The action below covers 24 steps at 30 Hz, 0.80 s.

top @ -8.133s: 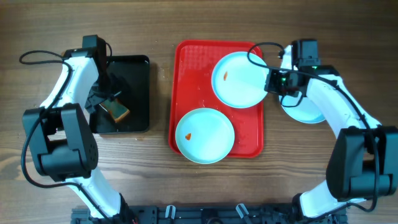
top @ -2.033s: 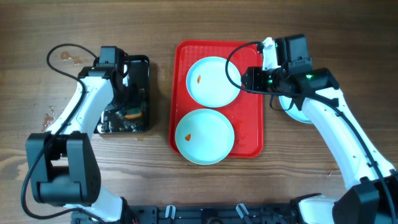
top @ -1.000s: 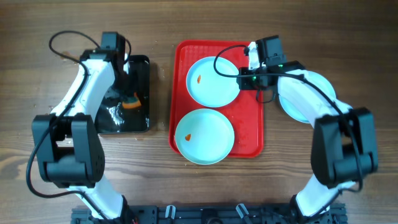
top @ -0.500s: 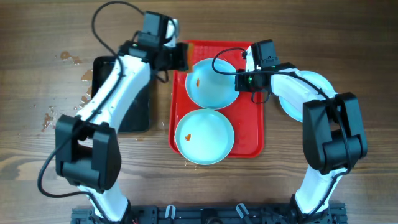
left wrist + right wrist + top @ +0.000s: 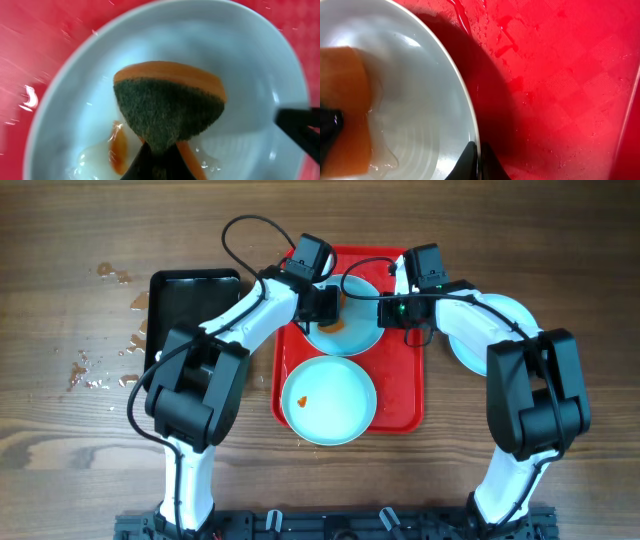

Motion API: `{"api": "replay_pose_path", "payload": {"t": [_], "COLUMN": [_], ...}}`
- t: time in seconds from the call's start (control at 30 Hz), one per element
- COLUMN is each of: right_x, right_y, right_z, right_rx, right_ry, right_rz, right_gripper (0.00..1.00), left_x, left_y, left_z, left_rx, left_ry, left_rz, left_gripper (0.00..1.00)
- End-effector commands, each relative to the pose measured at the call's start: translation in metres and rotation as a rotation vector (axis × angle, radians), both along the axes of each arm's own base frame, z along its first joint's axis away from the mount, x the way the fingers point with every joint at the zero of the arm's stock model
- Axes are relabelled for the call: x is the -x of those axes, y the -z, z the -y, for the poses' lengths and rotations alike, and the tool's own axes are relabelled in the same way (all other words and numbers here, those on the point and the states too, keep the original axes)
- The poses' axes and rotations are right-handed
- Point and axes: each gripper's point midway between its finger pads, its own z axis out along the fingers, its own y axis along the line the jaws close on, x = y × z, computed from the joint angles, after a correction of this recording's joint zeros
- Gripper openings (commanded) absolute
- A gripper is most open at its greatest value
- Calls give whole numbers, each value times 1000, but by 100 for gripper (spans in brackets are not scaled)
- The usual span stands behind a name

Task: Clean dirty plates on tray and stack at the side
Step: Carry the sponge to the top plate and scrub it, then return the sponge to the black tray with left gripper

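Now that the left gripper (image 5: 327, 305) has been swung across onto the bright red rectangular plastic tray (image 5: 400, 395), its rear pale-blue round plate (image 5: 200, 35) is pinched at the rim by the right gripper (image 5: 383, 311), and cleaning is judged begun with the orange-and-green sponge (image 5: 170, 105) clamped in the left jaws.

Glossy smooth plate (image 5: 200, 40), rough sponge (image 5: 170, 107)
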Motion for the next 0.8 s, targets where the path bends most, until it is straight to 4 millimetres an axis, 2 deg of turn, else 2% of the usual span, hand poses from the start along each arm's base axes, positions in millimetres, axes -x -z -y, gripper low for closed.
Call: {"api": "replay_pose_path", "payload": {"t": [0.0, 0.03, 0.13, 0.23, 0.37, 0.5, 0.6, 0.67, 0.73, 0.77], "right_x": [11, 11, 13, 13, 15, 17, 18, 18, 17, 17], "right_y": [19, 19, 20, 20, 21, 22, 22, 21, 18, 14], "right_z": [8, 9, 9, 9, 12, 14, 14, 14, 14, 14], "right_rx": [46, 47, 48, 47, 54, 66, 67, 69, 71, 74], "right_ry": [13, 12, 17, 20, 47, 51, 49, 41, 28, 12], "right_rz": [-60, -62, -72, -75, -86, -97, -100, -95, -86, -75], "right_gripper": [4, 4, 4, 4, 4, 4, 4, 4, 4, 4], "left_x": [-18, -21, -18, -19, -27, -24, -14, -4, 2, 8], "left_y": [23, 21, 14, 0, -36, -56, -65, -79, -92, -106], "left_z": [-62, -80, -108, -105, -93, -86, -93, -102, -118, -138], "left_rx": [-353, -454, -622, -648, -614, -507, -441, -363, -343, -331], "left_ry": [-35, -70, -98, -89, -143, -180, -223, -233, -263, -302], "left_rz": [87, 110, 126, 121, 124, 58, -4, -65, -90, -112], "left_gripper": [4, 4, 4, 4, 4, 4, 4, 4, 4, 4]}}
